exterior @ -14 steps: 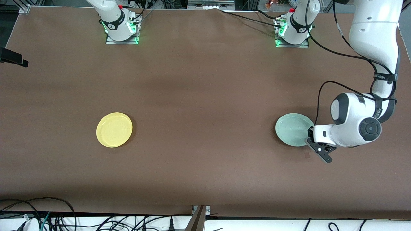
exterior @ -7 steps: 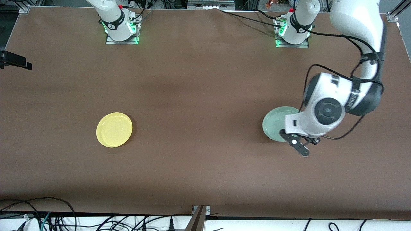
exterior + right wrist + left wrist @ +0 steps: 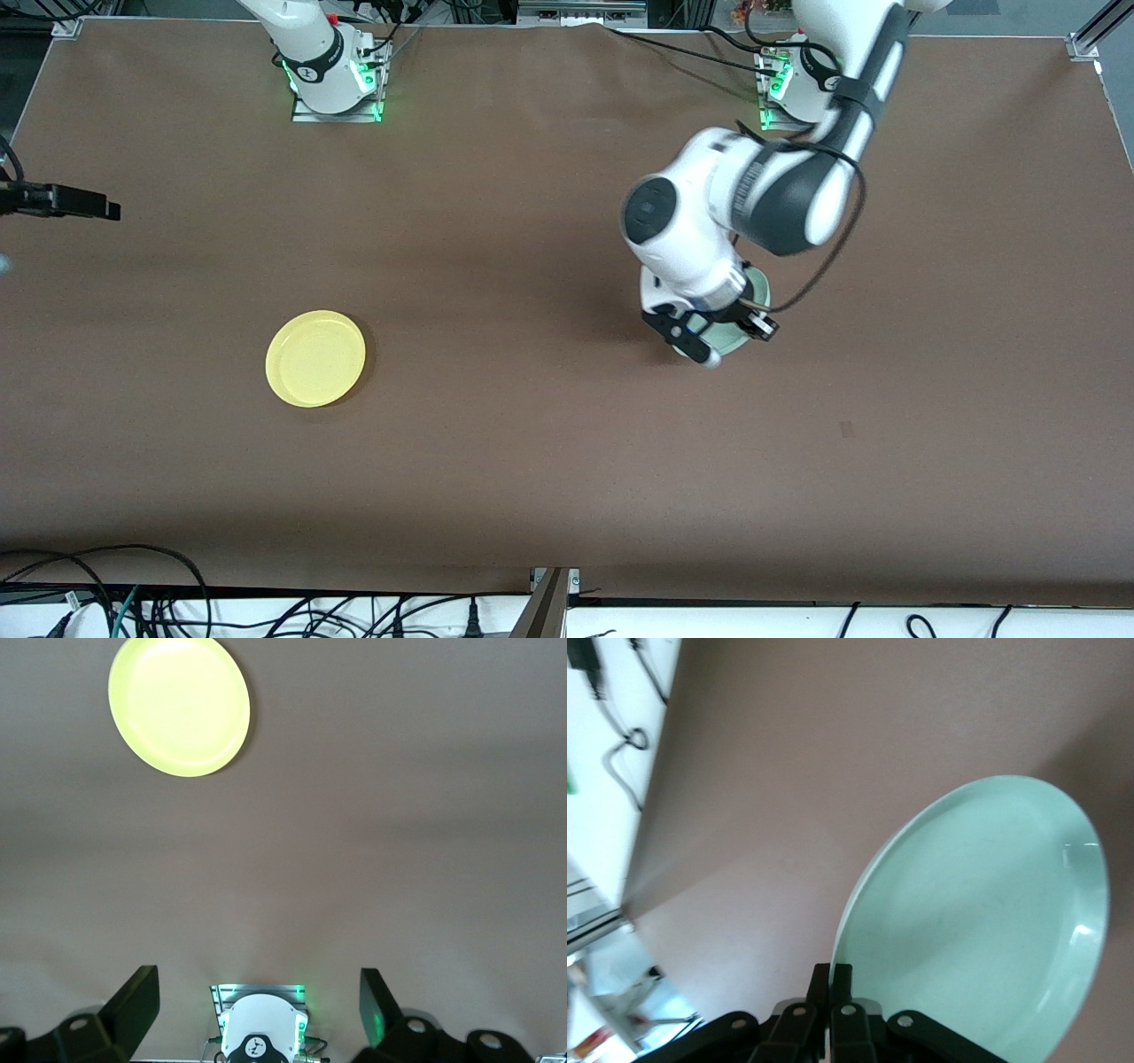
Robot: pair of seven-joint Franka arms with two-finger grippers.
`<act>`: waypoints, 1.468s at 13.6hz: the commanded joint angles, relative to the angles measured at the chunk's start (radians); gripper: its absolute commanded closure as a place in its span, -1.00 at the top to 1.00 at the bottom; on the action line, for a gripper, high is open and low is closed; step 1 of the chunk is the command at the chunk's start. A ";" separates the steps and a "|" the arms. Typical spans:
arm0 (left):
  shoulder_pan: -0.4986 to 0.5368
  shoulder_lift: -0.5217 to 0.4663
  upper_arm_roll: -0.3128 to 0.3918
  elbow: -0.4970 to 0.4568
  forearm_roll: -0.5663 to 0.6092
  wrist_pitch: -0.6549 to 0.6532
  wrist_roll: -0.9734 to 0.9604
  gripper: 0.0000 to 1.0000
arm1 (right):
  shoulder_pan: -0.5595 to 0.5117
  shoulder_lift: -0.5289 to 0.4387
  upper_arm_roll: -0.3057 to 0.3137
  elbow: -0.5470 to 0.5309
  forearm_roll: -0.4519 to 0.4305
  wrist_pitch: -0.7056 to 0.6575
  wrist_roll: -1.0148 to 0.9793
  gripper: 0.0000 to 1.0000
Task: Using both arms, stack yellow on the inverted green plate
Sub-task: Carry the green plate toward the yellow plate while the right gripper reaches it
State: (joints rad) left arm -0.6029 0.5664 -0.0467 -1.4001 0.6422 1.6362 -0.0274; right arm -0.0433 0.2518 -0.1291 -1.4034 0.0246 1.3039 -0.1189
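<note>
Yellow plate [image 3: 315, 358] lies flat and rim-up on the brown worktop [image 3: 532, 461], toward my right arm's end, untouched and well apart from everything else. The green plate [image 3: 742, 335] is off the worktop, over its middle stretch toward my left arm's end, mostly hidden in the front view under my left arm's wrist. My left gripper [image 3: 831, 994] is pinched tight on that plate's rim, fingers [image 3: 842, 979] nearly touching with the thin edge between them; in the left wrist view the green plate [image 3: 983, 921] is tilted, its hollow side showing. My right gripper [image 3: 257, 1010] hangs high over the worktop near its own base, fingers spread wide and holding nothing, the arm coming down and in. From the right wrist view the yellow plate [image 3: 179, 704] shows whole on the bare brown surface. Cables trail along the worktop's edge nearest the front camera.
</note>
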 commanded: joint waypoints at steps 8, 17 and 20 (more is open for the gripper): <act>-0.299 0.204 0.025 0.024 0.387 -0.254 -0.618 -1.00 | -0.003 0.306 0.023 -0.019 0.054 0.323 0.010 1.00; -0.374 0.368 0.031 0.128 0.435 -0.388 -0.854 -1.00 | -0.006 0.376 0.045 -0.287 0.189 0.771 0.008 1.00; -0.377 0.378 0.025 0.130 0.406 -0.388 -0.864 -1.00 | -0.006 0.377 0.062 -0.348 0.211 0.868 0.010 1.00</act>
State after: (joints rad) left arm -0.9733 0.9197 -0.0275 -1.3158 1.0574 1.2764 -0.8899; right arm -0.0416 0.6510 -0.0858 -1.6955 0.2054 2.1148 -0.1170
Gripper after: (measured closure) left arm 0.965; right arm 0.000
